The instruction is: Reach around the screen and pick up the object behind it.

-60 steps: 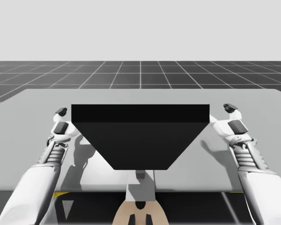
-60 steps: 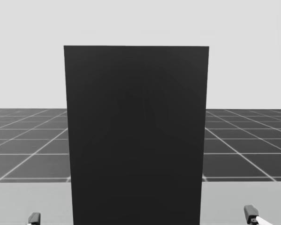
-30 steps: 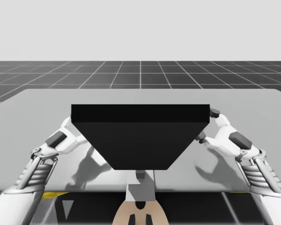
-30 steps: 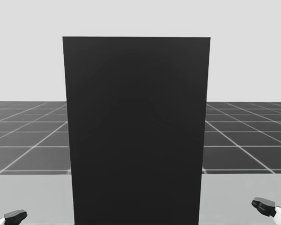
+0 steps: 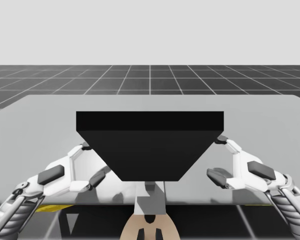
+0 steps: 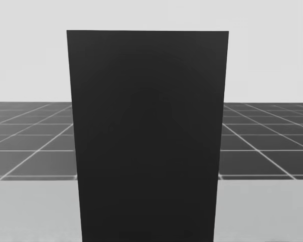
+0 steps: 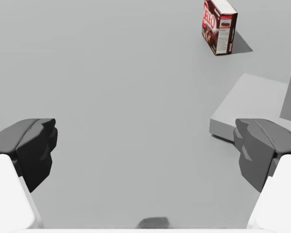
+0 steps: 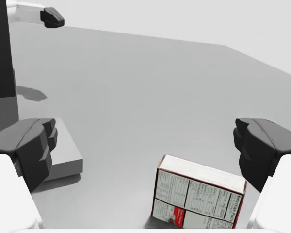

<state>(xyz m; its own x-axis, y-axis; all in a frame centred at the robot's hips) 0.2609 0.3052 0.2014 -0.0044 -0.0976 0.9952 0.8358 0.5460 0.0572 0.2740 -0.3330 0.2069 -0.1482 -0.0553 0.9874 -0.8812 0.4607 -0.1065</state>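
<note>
The left claw (image 7: 145, 150) and right claw (image 8: 146, 148) both gape empty; behind the screen (image 5: 150, 147), the red box (image 8: 199, 196) sits off-centre under the right one, so one finger might topple it

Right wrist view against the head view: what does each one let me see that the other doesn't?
Right wrist view: a red and white box on the table, between my right gripper's open fingers, untouched. Head view: the screen head-on, broad and black, and the grid floor beyond. Both: the screen and the grey table.
</note>
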